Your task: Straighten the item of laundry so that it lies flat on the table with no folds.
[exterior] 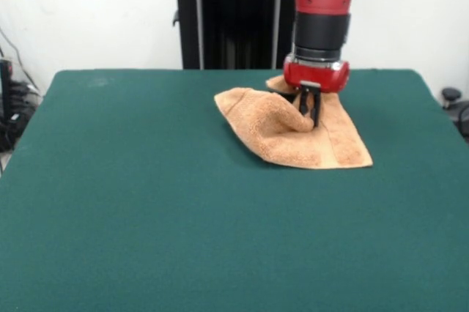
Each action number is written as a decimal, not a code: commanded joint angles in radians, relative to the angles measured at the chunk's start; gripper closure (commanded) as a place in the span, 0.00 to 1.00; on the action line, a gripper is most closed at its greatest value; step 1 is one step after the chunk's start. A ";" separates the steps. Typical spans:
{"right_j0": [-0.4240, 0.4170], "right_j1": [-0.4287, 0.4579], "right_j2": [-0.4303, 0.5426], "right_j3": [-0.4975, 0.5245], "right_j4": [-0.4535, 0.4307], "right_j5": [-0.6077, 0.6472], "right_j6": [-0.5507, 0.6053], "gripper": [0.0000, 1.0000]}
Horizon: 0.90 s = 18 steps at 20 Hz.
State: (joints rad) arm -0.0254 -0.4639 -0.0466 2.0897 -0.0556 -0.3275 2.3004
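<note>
The item of laundry point(282, 132), an orange-tan terry towel, lies rumpled on the green table point(146, 202) toward the far right. Its left part is bunched and folded over; its right corner lies flat and shows a woven band. My gripper point(310, 110) is closed on the towel's raised middle. The dark fingers point(304, 104) stand close together, pinching a ridge of cloth that rises between them. The towel's far edge is hidden behind the red wrist.
The arm's red and black wrist point(316, 34) hangs over the table's far right. A black stand point(220, 26) rises behind the far edge. Cables and dark gear point(11, 107) sit off the left side, and a dark object point(454, 103) off the right.
</note>
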 commanded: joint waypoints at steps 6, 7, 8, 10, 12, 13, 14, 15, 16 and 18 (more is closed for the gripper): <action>-0.045 -0.011 -0.038 0.075 -0.191 0.271 -0.048 1.00; -0.056 -0.034 -0.026 0.085 -0.204 0.284 -0.046 1.00; -0.068 -0.056 -0.014 0.094 -0.217 0.298 -0.044 1.00; -0.081 -0.099 0.000 0.110 -0.235 0.334 -0.041 1.00; -0.088 -0.130 0.009 0.120 -0.251 0.357 -0.035 1.00; -0.087 -0.138 0.011 0.119 -0.255 0.364 -0.029 1.00; -0.090 -0.145 0.017 0.112 -0.261 0.373 -0.028 1.00; -0.089 -0.147 0.019 0.107 -0.265 0.379 -0.022 1.00; -0.091 -0.152 0.019 0.099 -0.273 0.383 -0.023 1.00; -0.087 -0.160 0.022 0.095 -0.282 0.392 -0.015 1.00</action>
State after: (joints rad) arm -0.1189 -0.6002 -0.0722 2.1345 -0.2902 -0.0913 2.3004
